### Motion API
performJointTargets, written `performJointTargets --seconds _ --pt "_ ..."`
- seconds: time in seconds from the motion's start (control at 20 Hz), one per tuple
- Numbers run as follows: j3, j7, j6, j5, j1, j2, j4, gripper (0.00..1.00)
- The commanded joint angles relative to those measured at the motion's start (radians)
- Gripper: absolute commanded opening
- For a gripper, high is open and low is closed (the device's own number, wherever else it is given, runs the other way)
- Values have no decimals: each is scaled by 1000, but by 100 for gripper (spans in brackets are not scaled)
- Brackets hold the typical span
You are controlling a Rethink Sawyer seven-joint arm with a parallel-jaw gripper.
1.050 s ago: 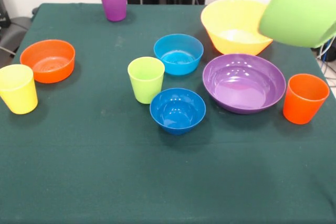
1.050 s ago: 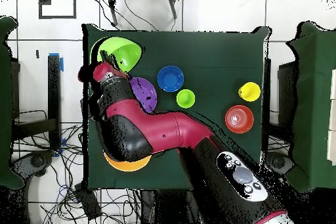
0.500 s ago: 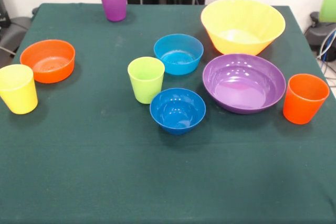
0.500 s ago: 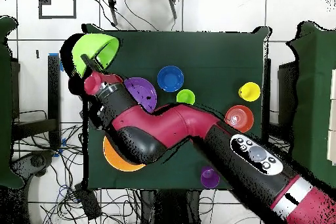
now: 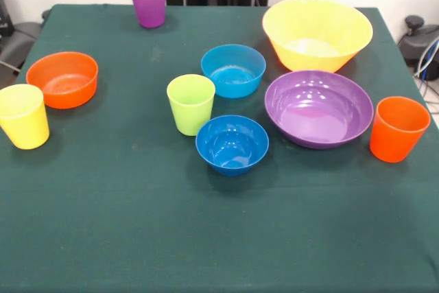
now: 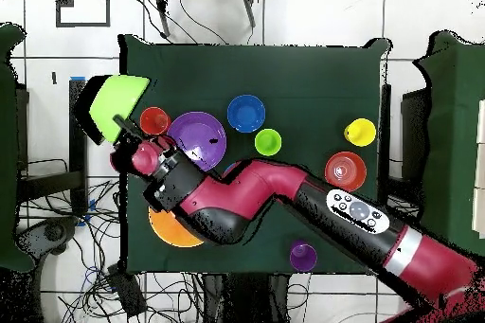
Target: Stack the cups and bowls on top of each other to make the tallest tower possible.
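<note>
Overhead view shows the lime green bowl (image 6: 112,103) tilted on its side in my gripper (image 6: 126,134), hanging past the table's (image 6: 313,73) edge, clear of the cloth; my fingers are pinching its rim. Nothing is stacked yet by my reckoning: the purple bowl (image 5: 319,108), the yellow-orange bowl (image 5: 317,33), the light blue bowl (image 5: 233,70), the dark blue bowl (image 5: 232,143) and the small orange bowl (image 5: 62,79) each sit alone on the cloth, and so do the lime green cup (image 5: 191,103), the yellow cup (image 5: 23,116), the purple cup (image 5: 148,2) and the orange cup (image 5: 397,128). So the whole tower is left to build. A second ago the green bowl filled the front view's upper corner above the yellow-orange bowl; it has since swung out of that view, and overhead it has drifted off beyond the table
</note>
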State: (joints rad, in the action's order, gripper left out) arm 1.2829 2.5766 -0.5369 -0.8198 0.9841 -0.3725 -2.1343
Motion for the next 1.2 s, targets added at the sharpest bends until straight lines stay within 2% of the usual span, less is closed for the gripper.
performJointTargets --seconds 0.05,0.2,0.25,0.35,0.65,0.8,0.95,1.2 --pt "-2 328 -35 -259 -22 189 5 0" --pt "-24 393 -64 -349 -30 206 26 0" --pt "-42 444 -92 -406 -39 222 43 0" --pt "-76 482 -144 -469 -60 242 68 0" --pt "-161 534 -239 -577 -85 259 109 0" --pt "-206 522 -267 -588 -87 257 115 0" --pt "-255 455 -291 -571 -80 260 116 0" --pt "-314 443 -347 -581 -85 281 143 0"
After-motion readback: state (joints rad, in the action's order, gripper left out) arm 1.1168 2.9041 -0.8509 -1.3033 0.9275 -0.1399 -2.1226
